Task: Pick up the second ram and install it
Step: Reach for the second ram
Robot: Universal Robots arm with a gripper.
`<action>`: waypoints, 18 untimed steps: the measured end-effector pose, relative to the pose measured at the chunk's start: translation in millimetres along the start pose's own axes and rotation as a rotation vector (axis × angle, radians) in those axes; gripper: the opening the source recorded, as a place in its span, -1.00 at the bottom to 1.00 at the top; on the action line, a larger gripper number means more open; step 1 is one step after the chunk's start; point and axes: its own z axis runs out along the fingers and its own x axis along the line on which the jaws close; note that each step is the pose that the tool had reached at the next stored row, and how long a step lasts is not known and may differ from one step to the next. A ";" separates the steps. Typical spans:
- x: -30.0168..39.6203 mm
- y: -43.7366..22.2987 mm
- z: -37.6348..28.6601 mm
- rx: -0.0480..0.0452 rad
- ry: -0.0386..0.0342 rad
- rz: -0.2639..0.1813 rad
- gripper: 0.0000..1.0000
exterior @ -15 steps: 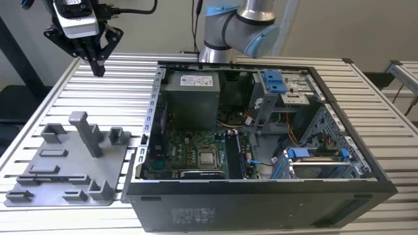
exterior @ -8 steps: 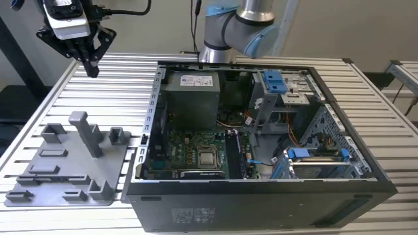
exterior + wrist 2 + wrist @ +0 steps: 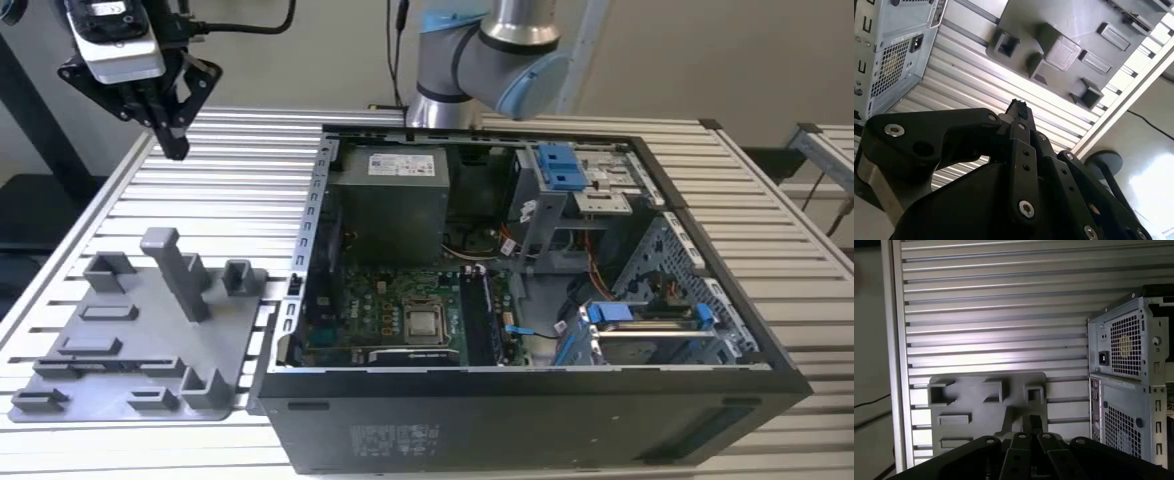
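Note:
My gripper [image 3: 174, 148] hangs high over the slatted table at the exterior view's far left, beyond the grey holder tray [image 3: 147, 345]. Its black fingertips [image 3: 1017, 109] meet with nothing between them. A thin dark strip [image 3: 110, 361] stands on edge in a long slot near the tray's front; it looks like the second ram, though I cannot be sure. The tray [image 3: 1064, 20] lies below the fingers in the second wrist view and also appears as the tray [image 3: 974, 405] in the first wrist view. Memory slots [image 3: 483, 318] run beside the processor on the motherboard.
The open computer case [image 3: 534, 300] lies on its side at the exterior view's right, with blue drive brackets [image 3: 561, 165] inside. Its rear panel [image 3: 1124, 365] stands close to the tray. The arm's base [image 3: 461, 90] rises behind the case. Upright posts [image 3: 171, 270] stick up from the tray.

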 end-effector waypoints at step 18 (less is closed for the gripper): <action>43.4 -3.3 4.2 0.0001 0.0008 0.000 -0.79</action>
